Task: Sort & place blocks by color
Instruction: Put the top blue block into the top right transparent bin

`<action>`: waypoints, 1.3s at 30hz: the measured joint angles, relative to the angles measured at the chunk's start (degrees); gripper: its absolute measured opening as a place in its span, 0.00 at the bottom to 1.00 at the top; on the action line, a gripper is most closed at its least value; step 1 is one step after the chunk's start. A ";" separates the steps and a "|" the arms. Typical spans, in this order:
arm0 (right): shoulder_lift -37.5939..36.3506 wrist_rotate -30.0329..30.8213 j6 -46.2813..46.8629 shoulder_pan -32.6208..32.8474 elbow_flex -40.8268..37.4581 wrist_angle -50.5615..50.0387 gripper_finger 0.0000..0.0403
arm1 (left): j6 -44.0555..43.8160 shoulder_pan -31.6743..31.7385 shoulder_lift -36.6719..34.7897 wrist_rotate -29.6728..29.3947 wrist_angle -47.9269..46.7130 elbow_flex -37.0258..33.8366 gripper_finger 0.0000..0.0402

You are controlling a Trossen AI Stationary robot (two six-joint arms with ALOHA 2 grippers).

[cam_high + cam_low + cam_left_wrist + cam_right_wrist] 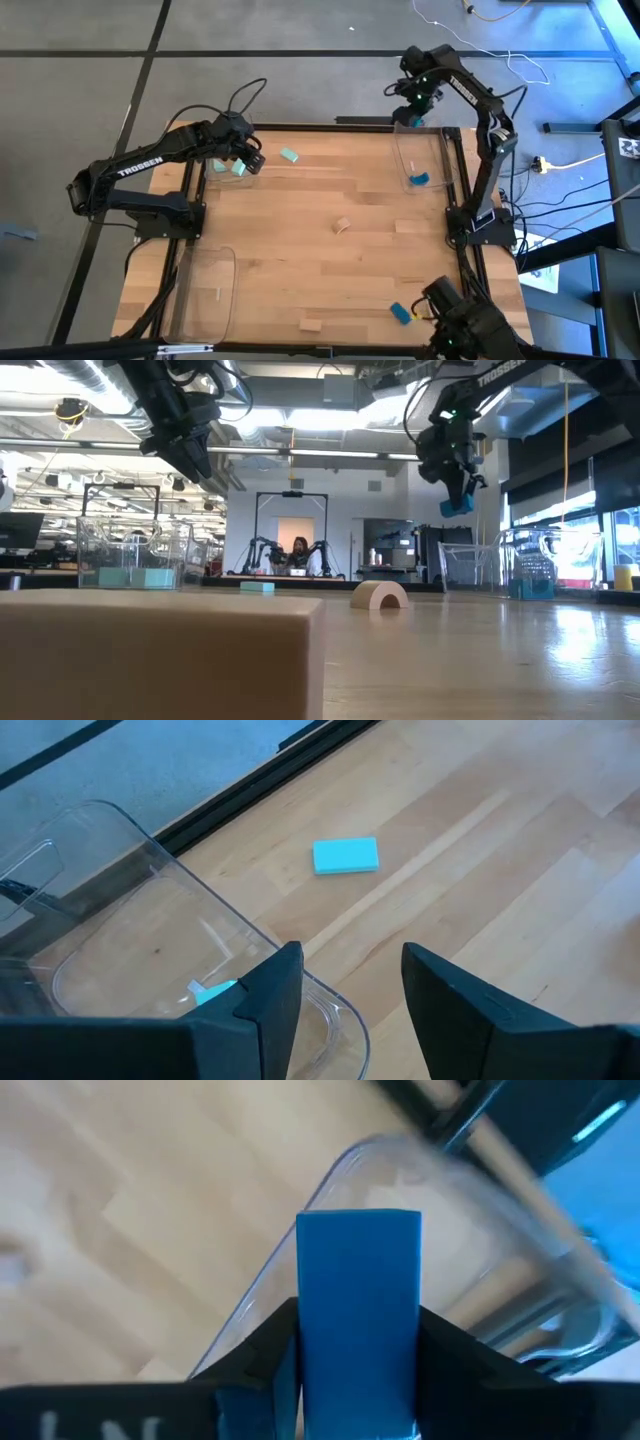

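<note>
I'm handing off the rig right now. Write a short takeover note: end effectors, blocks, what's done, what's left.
Right end effector: shut on a blue block, raised over the right tray.
Left end effector: open, empty, over the left tray.
Done: one blue block in the right tray; teal blocks in the left tray.
Left: teal block beside the left tray, wooden arch mid-table, wooden block and another blue block at the near edge.

Clear plastic trays (425, 160) at the wooden table's (330, 270) edges (cables (520, 65) on floor beyond)

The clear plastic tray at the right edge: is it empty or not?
Not empty: the clear plastic tray holds one deep blue block.
</note>
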 joint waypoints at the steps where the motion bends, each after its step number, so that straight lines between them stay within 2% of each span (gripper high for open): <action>1: -1.41 -0.43 0.04 0.04 -1.96 -0.03 0.33 | 0.00 0.00 0.00 -0.17 0.00 0.00 0.41; 6: -9.46 -0.15 0.75 0.09 -15.03 1.29 0.33 | 0.02 0.00 0.00 -0.45 0.02 0.00 0.41; 10: -13.74 -0.08 3.35 0.09 -25.20 10.12 0.33 | 0.02 0.00 0.00 -0.43 0.02 0.00 0.41; 16: -14.77 0.19 7.31 0.09 -37.25 23.52 0.33 | 0.02 0.00 0.00 -0.41 0.04 0.00 0.41; 19: -14.70 3.37 8.78 0.10 -42.02 28.51 0.33 | 0.02 0.00 -0.01 -0.18 0.03 0.00 0.41; 25: -14.70 6.01 9.35 -0.24 -46.79 36.63 0.33 | 1.28 0.00 0.00 2.93 0.03 0.00 0.41; 33: -14.70 6.04 9.33 -0.26 -47.31 37.23 0.34 | 1.53 0.00 0.00 4.01 0.04 0.00 0.41; 39: -14.70 6.02 12.30 -0.26 -47.31 37.51 0.59 | 1.50 0.00 -0.01 4.01 0.04 0.00 0.41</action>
